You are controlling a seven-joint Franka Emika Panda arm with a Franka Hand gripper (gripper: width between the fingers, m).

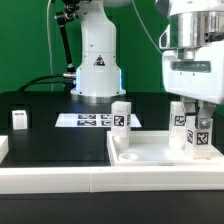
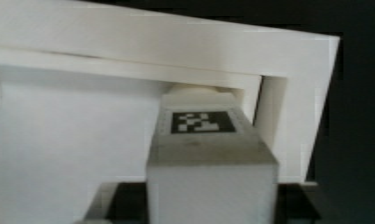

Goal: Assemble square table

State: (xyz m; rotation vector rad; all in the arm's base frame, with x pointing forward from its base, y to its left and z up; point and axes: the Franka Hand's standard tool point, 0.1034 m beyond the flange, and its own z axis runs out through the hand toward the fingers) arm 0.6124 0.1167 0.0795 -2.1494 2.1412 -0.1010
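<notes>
No words or numbers are showing legibly; black-and-white square tags are sitting on the leg post (image 2: 205, 160), the second leg (image 1: 121, 115) and the marker board (image 1: 88, 120).

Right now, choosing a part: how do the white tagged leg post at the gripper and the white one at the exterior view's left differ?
The held leg post is in the gripper, the exterior view's leftmost leg post free. The held one is over the white square tray top, the leftmost one in its left back corner. Both white, tagged.
</notes>
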